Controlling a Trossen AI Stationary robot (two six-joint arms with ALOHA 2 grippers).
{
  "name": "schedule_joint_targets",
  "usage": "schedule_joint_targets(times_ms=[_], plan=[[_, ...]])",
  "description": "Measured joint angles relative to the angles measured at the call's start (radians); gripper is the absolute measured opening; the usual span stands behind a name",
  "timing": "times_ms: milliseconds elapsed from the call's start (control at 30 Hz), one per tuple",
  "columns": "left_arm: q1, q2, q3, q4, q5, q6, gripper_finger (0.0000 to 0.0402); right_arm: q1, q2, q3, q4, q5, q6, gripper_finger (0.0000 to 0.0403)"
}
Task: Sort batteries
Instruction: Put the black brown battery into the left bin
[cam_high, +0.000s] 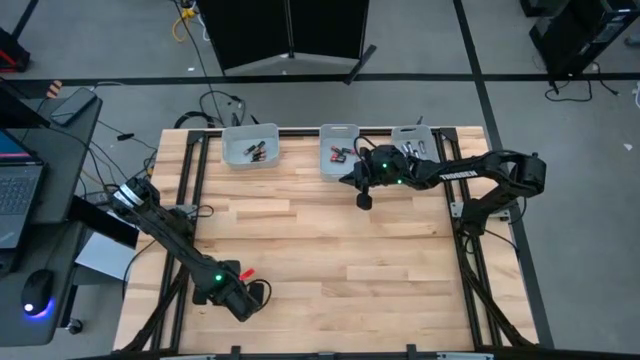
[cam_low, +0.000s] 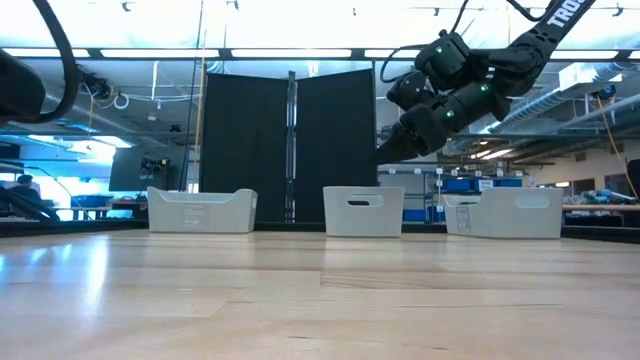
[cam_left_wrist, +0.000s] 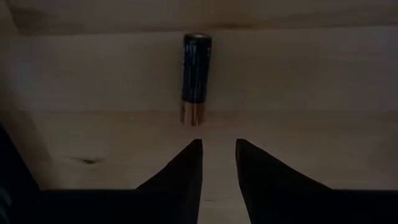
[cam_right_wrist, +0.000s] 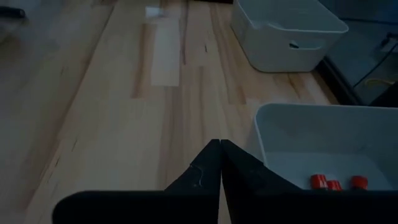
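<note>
One black battery with a copper end (cam_left_wrist: 195, 78) lies on its side on the wood, just ahead of my left gripper (cam_left_wrist: 217, 148). That gripper is open by a narrow gap and hangs over the table's near left part (cam_high: 236, 290). My right gripper (cam_right_wrist: 220, 149) is shut and holds nothing I can see. It is raised high above the table (cam_low: 388, 152), at the near side of the middle bin (cam_high: 338, 152). Red-ended batteries (cam_right_wrist: 334, 182) lie in that bin. More batteries lie in the left bin (cam_high: 250, 148) and the right bin (cam_high: 415, 142).
Three translucent white bins (cam_low: 363, 210) stand in a row along the table's far edge. Bare wood (cam_high: 330, 250) spreads between the two arms. A laptop and a mouse (cam_high: 35, 300) sit on a side desk beyond the table's left edge, with cables near the far left corner.
</note>
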Motion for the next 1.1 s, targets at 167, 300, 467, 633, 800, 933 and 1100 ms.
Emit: schedule_joint_targets(times_ms=[167,300,467,633,800,933,1100], plan=[[0.0,0.0,0.0,-0.009,-0.003,0.002,0.0134,0.0,0.0,0.001,0.007,0.0,-0.023,0.002],[-0.002,-0.001,0.0,-0.057,-0.009,0.005,0.0161,0.0,0.0,0.001,0.012,0.0,-0.023,0.0015],[-0.002,-0.001,0.0,-0.061,-0.047,0.024,0.0178,0.0,0.0,0.001,0.009,-0.001,-0.022,0.0016],[-0.007,-0.002,-0.046,-0.015,-0.069,0.006,0.0178,0.0,0.0,0.001,0.005,-0.001,-0.015,0.0022],[-0.008,-0.001,-0.086,0.046,-0.078,0.004,0.0177,0.0,0.0,0.001,0.001,-0.001,-0.015,0.0016],[-0.009,-0.002,-0.096,0.067,-0.094,0.055,0.0163,0.0,0.0,0.001,0.001,-0.001,-0.014,0.0013],[-0.006,-0.002,-0.096,0.07,-0.097,0.143,0.012,0.0,0.0,0.001,0.011,-0.001,-0.014,0.002]])
